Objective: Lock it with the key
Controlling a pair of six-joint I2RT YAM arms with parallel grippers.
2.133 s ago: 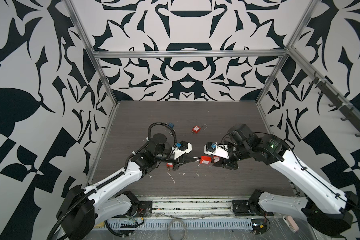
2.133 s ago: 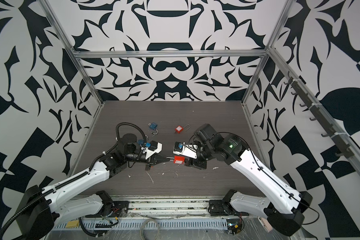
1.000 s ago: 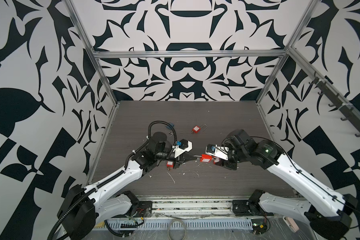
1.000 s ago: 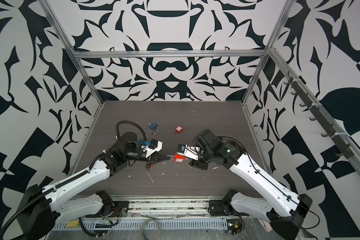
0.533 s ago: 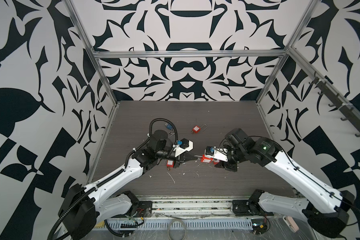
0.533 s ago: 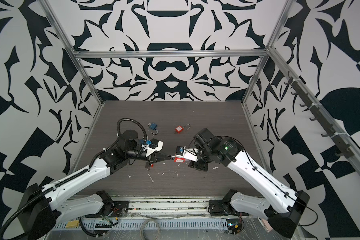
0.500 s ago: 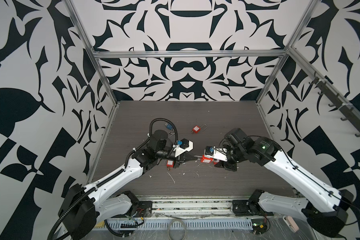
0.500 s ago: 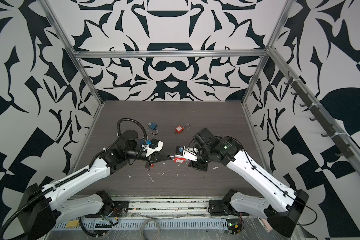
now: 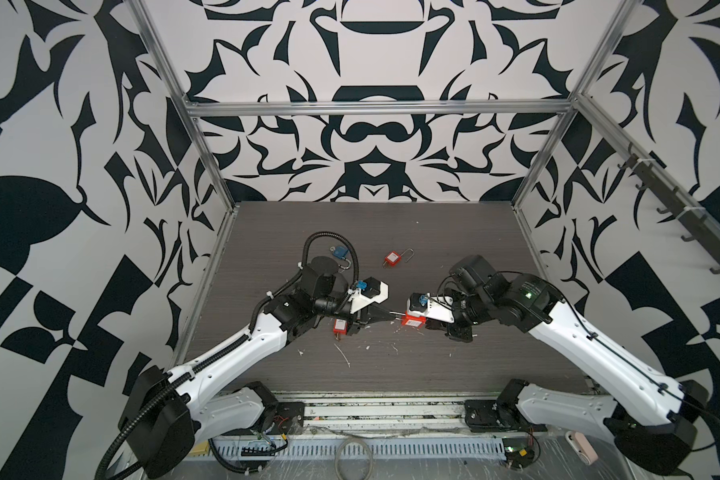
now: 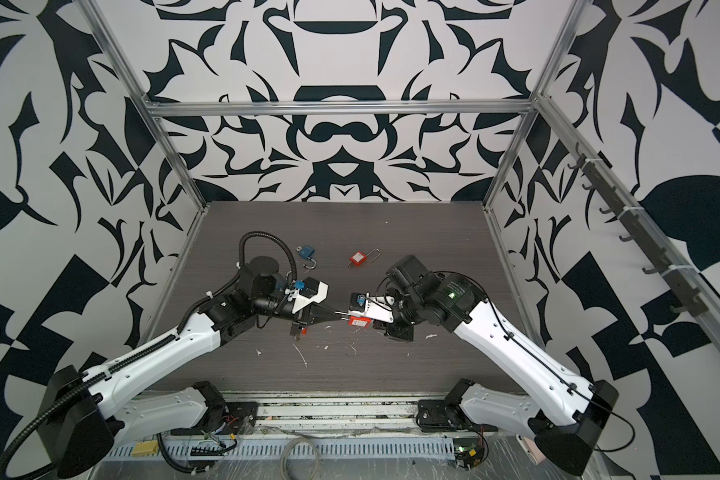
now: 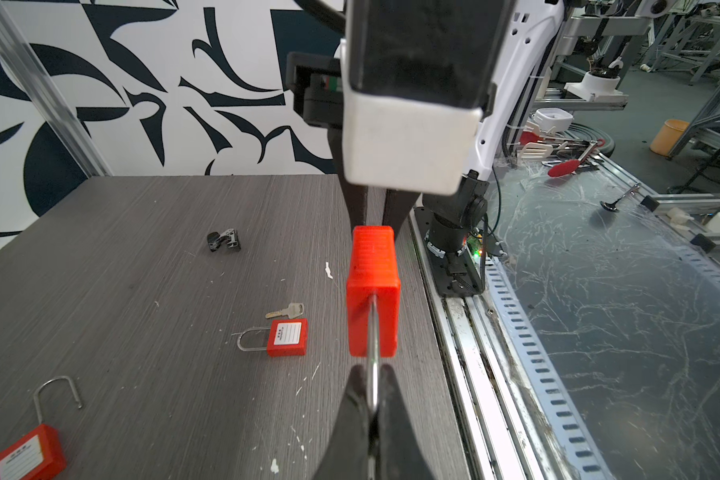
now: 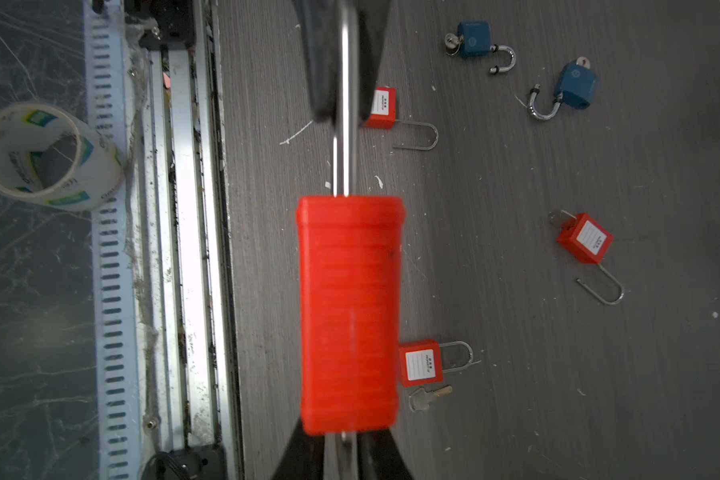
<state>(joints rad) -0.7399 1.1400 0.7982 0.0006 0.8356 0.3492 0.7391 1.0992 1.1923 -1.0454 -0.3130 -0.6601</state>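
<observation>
Right tool is closing on the key in the red padlock. Left tool grips its shackle.

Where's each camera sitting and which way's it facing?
Both top views: high over the front edge, looking down at the table; left arm, right arm show.
Left wrist: behind the left gripper, facing the right gripper across the red padlock.
Right wrist: behind the right gripper, facing the left gripper.
Shared: both wrist views show that padlock.
</observation>
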